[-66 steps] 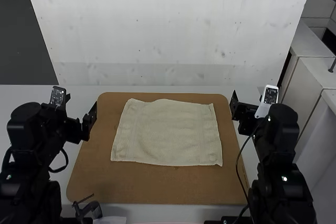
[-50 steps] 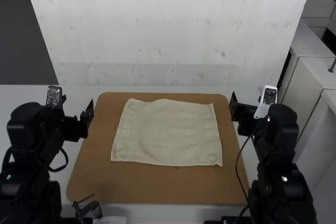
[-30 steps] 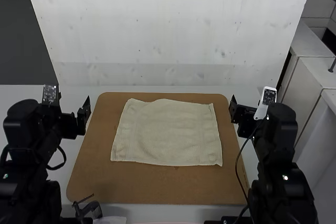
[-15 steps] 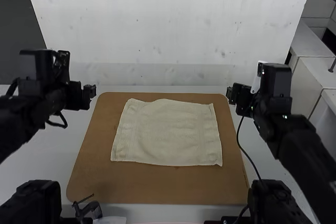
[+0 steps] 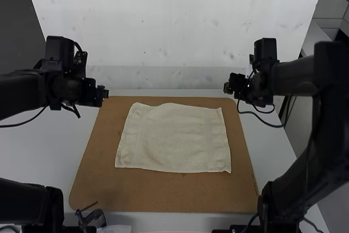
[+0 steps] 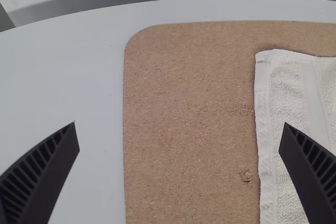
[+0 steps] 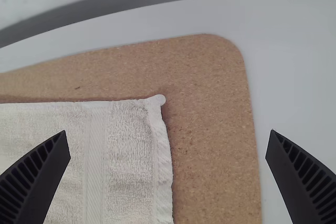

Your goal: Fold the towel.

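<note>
My left gripper [image 6: 179, 128] and right gripper [image 7: 167, 134] hang wide-spread and empty, presumably to pinch the far corners (one each, I judge). Between them, the towel [image 5: 173, 137] lies flat on the board [image 5: 163, 193], ready for its first fold.

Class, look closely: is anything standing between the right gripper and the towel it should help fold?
Nothing visible does. The right gripper is open above the board, and the towel lies spread on it with its near corner uncovered.
</note>
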`<state>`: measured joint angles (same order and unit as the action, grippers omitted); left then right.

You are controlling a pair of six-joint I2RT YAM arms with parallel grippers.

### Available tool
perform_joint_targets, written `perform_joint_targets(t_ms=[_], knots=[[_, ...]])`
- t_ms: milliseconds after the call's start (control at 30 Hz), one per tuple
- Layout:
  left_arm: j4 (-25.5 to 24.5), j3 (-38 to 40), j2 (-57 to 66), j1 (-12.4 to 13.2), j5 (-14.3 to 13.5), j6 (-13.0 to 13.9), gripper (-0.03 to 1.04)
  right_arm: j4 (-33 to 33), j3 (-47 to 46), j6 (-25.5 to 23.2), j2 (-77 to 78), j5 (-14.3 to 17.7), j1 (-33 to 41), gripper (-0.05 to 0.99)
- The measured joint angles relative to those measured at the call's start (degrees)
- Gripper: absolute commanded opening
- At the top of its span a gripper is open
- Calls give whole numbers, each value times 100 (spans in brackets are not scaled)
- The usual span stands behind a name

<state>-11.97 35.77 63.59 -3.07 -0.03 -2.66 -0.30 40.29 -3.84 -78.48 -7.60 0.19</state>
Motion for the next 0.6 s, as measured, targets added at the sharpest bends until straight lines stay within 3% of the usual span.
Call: perform_joint_targets(t_ms=[400, 600], knots=[[98, 92, 203, -197, -70, -90, 98, 258, 892, 96, -2087, -44, 81, 96], [155, 92, 203, -208, -127, -129, 98, 365, 1064, 111, -2708, 212, 450, 96]])
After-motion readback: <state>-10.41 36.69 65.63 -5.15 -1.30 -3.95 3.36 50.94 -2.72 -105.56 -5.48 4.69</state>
